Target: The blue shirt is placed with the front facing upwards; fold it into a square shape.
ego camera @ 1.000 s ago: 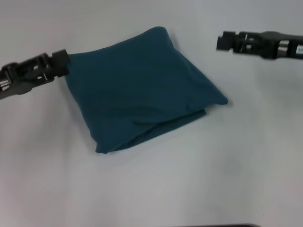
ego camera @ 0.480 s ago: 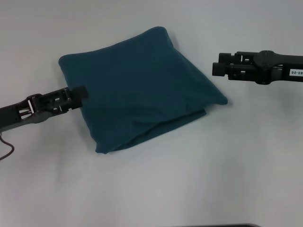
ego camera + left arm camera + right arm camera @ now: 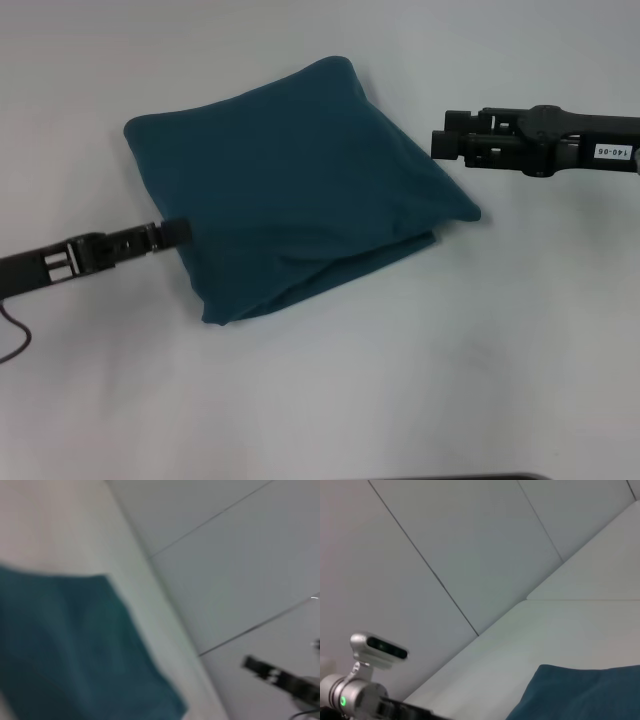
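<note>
You are looking at the white table (image 3: 420, 390), with the blue shirt (image 3: 290, 190) lying a little left of its middle as a thick, roughly square packet, turned so its corners point outward. No lettering is showing, only plain cloth, so the folding is looking essentially done. What is remaining, as far as I can judge, is tidying: the near right side is showing stacked layers with one lower edge peeking out unevenly, and the top surface is puffing up rather than lying flat.

The left gripper (image 3: 172, 234) is reaching in low from the left, its tip just at the shirt's left edge; I cannot tell whether its claw is spread or pinching cloth there. The right gripper (image 3: 442, 144) is hovering beside the shirt's right side, apart from it, and its claw state is also not readable.

Nothing else is sitting on the table near the shirt, so nothing is standing in your way.
</note>
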Controlling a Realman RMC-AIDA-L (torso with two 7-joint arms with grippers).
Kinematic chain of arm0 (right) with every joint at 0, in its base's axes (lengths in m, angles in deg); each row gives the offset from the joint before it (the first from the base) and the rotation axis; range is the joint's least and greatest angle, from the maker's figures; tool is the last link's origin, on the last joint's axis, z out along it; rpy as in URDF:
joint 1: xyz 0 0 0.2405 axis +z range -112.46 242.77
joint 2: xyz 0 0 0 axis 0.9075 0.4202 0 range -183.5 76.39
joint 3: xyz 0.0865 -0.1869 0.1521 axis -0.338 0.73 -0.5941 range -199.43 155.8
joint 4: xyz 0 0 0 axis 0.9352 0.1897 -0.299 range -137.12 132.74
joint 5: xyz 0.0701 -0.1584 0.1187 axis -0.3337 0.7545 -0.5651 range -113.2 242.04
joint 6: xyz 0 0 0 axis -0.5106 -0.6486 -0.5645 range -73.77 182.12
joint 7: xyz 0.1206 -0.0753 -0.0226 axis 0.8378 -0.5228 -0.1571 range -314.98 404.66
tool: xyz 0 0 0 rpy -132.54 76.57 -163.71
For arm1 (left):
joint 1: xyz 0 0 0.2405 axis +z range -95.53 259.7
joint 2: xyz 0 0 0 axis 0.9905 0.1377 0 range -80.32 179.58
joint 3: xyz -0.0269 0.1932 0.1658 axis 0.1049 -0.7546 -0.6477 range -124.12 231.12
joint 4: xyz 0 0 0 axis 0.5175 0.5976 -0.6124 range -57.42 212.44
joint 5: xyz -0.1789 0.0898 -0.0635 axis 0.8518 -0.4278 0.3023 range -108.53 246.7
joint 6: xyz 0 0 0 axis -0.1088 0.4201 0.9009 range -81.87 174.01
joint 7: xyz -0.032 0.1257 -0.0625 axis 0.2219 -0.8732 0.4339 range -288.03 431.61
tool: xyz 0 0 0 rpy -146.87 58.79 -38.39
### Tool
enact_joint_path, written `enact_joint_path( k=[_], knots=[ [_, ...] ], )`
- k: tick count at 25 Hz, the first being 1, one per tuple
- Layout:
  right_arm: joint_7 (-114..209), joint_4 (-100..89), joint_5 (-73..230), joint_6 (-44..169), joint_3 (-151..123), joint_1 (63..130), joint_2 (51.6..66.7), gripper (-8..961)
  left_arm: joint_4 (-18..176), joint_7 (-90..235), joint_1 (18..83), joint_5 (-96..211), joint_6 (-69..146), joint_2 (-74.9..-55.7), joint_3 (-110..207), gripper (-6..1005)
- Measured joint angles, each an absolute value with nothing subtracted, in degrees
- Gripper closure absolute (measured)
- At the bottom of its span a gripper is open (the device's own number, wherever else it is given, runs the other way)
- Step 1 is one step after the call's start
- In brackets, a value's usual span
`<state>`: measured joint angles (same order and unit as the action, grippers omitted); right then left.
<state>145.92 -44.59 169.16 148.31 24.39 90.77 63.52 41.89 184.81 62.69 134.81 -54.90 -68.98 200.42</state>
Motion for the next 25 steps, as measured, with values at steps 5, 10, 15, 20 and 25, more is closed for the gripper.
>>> enact_joint_path(
  k=[5, 10, 15, 20, 25],
  knots=[
    [146.77, -44.62, 169.01, 148.31, 24.23, 90.84, 63.26, 273, 41.84, 196.31, 62.89, 130.24, -49.07, -69.49, 200.27, 126],
    [146.94, -44.6, 168.92, 148.29, 24.15, 90.91, 63.25, 273, 41.72, 199.72, 63.21, 129.82, -45.03, -71.27, 200.21, 126],
    [146.96, -44.53, 168.76, 148.39, 24.07, 90.9, 63.25, 273, 41.72, 201.11, 61.81, 128.25, -41.02, -72.25, 198.62, 125],
    [147.04, -44.53, 168.74, 148.6, 23.28, 90.78, 63.25, 273, 41.58, 202.04, 60.04, 127.37, -39.79, -72.73, 198.0, 125],
    [147.06, -44.54, 168.74, 148.78, 22.56, 90.73, 63.25, 273, 41.11, 206.0, 57.4, 125.05, -37.92, -73.22, 196.21, 129]
  ],
)
